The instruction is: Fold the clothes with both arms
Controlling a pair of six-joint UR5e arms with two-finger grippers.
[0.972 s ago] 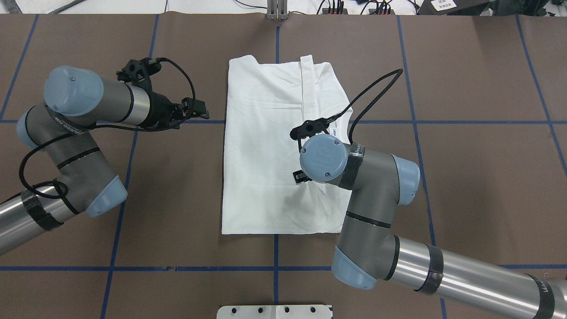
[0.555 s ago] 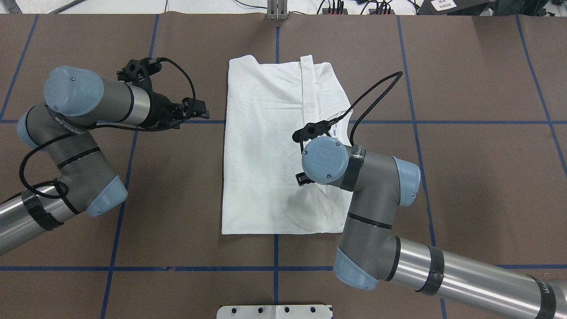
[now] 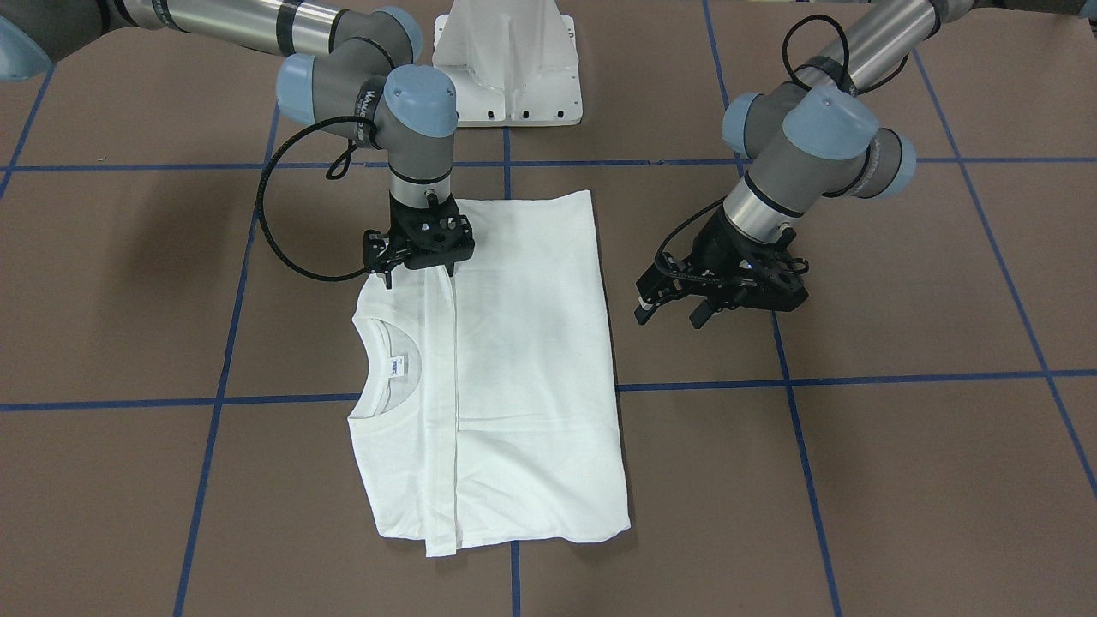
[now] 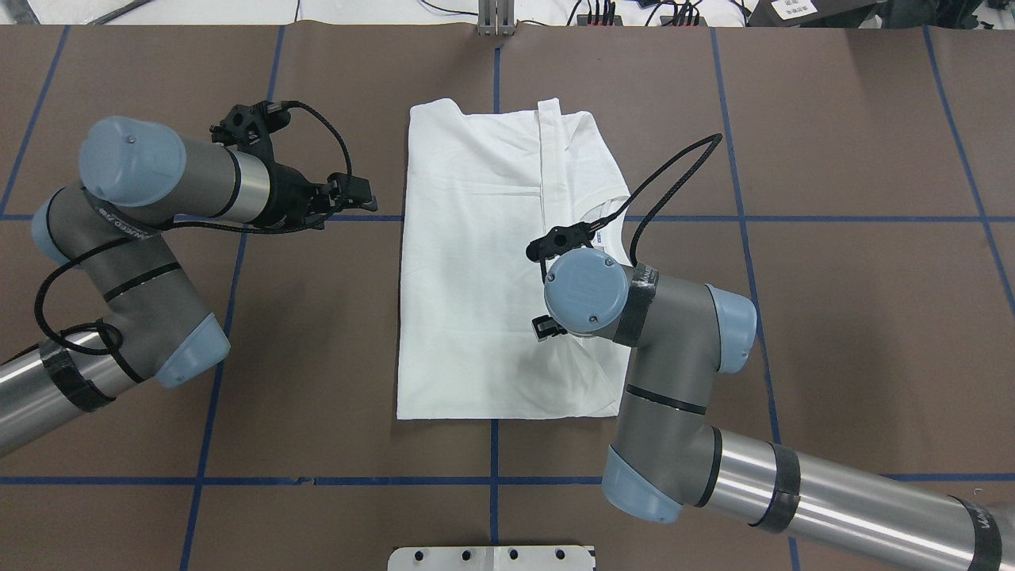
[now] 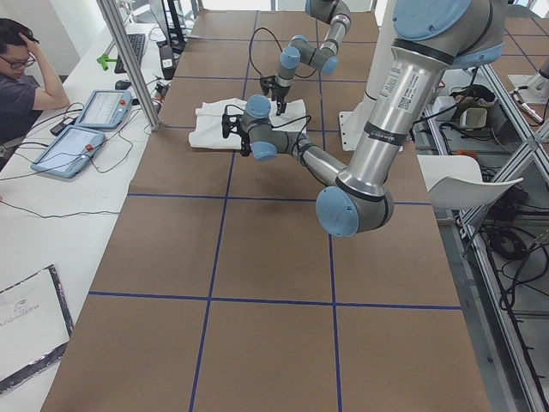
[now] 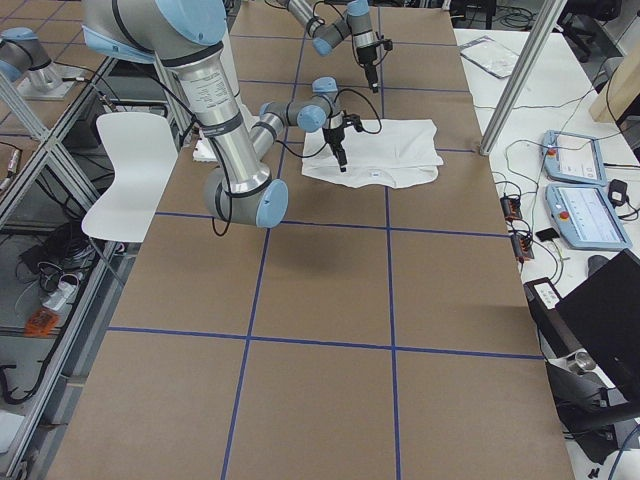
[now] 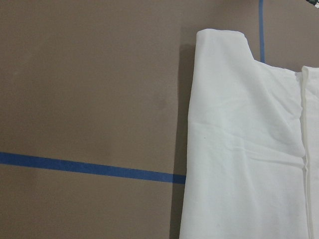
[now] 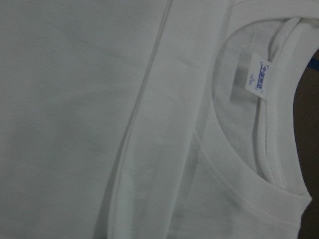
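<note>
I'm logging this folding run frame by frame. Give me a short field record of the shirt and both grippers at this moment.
shirt: white, lying flat on the table, partly folded lengthwise
collar: at the shirt's edge on the robot's right, neck tag showing
left gripper: open, over bare table beside the shirt, holding nothing
right gripper: pointing down over the shirt near the collar; jaws open, contact unclear
table surface: brown, blue tape grid

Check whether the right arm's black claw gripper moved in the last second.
Yes, slightly: overhead, the black claw gripper slid toward the robot, away from the horizontal blue tape line.
</note>
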